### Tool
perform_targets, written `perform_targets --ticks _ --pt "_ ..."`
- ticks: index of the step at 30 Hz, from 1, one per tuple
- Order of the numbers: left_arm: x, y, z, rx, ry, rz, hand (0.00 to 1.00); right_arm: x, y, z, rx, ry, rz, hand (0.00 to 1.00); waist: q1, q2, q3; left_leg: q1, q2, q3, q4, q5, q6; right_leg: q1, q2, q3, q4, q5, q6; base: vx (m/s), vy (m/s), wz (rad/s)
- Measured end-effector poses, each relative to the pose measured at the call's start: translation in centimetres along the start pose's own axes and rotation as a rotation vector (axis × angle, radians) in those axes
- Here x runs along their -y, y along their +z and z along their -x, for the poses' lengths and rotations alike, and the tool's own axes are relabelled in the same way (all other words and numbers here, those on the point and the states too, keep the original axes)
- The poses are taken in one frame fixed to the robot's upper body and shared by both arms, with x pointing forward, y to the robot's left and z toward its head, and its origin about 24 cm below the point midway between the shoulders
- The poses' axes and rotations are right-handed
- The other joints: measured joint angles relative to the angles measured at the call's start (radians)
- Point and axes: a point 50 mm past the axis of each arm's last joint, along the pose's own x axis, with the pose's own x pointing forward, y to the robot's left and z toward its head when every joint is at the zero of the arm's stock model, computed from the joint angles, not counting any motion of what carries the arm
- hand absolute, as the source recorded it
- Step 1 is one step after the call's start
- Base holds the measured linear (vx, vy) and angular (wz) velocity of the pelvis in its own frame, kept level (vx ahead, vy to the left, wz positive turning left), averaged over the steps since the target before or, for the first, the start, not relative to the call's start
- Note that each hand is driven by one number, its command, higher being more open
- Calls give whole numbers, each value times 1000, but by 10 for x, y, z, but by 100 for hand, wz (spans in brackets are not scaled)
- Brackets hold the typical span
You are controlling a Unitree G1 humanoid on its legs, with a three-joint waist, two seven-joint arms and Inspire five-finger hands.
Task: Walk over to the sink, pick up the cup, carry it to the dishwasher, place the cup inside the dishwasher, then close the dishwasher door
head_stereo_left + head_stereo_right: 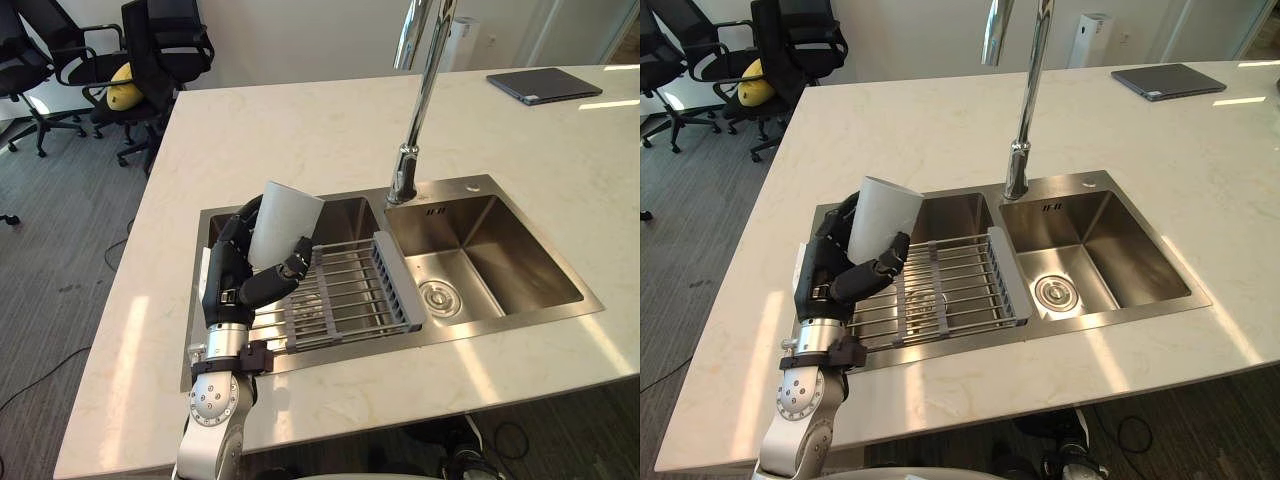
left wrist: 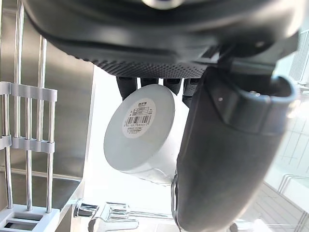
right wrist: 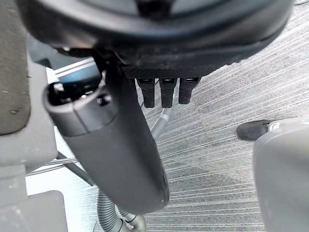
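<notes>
Cup point(image 1: 283, 222) is tilted above the sink's point(image 1: 592, 300) left basin, my left hand point(image 1: 235, 280) wrapped around its lower half. I'd keep it clear of the sink's wire rack point(image 1: 345, 290) while turning away. The faucet point(image 1: 415, 110) behind the sink is the only tall obstacle. Right hand point(image 3: 116, 145) hangs over carpet point(image 3: 231, 72), mostly open.

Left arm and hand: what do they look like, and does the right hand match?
The left arm is silver-grey, with a round bolted joint near the wrist. The left hand is black, with a thick thumb. The right hand looks the same: dark, with a smooth rounded thumb.
</notes>
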Motion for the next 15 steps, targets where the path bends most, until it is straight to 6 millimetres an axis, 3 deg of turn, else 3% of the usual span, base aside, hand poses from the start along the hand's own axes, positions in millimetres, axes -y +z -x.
perform_targets --ticks 3,5,7,10,11,12,15 --pt "3 1 -1 4 -7 8 30 1 3 -1 9 -7 1 90 2 -3 5 -13 -11 -23 -6 5 29 -4 -18 -18 28 -19 25 -123 35 40" --pt "3 1 -1 8 -8 8 30 1 2 0 4 -8 2 90 3 -2 8 -26 -22 -86 -4 28 48 -25 -27 -37 330 -165 45 -32 30 81" --pt "1 2 -2 14 -1 6 30 0 6 -2 21 -2 3 90 25 -11 1 -61 -36 -120 13 44 45 2 -27 -39 400 -214 75 -39 -54 64" --pt "3 4 -2 26 1 19 30 -2 24 -9 70 1 15 90 79 -8 -7 -158 -46 -144 52 74 28 10 -14 -39 244 -238 62 -76 -85 35" --pt "6 6 -2 35 -7 27 30 -7 37 -13 105 11 15 90 87 -10 -3 -207 -46 -161 52 101 23 46 4 -21 112 -236 -6 -128 -95 37" --pt "7 4 -2 24 -8 34 30 -9 45 -16 126 10 15 90 85 10 13 -215 -34 -181 52 118 20 69 24 -31 60 -199 -32 -139 -91 43" --pt "19 0 1 0 -48 59 30 -12 49 -16 143 8 19 90 82 37 40 -217 -10 -233 80 138 -3 123 65 -65 21 -165 -51 -171 -99 42"
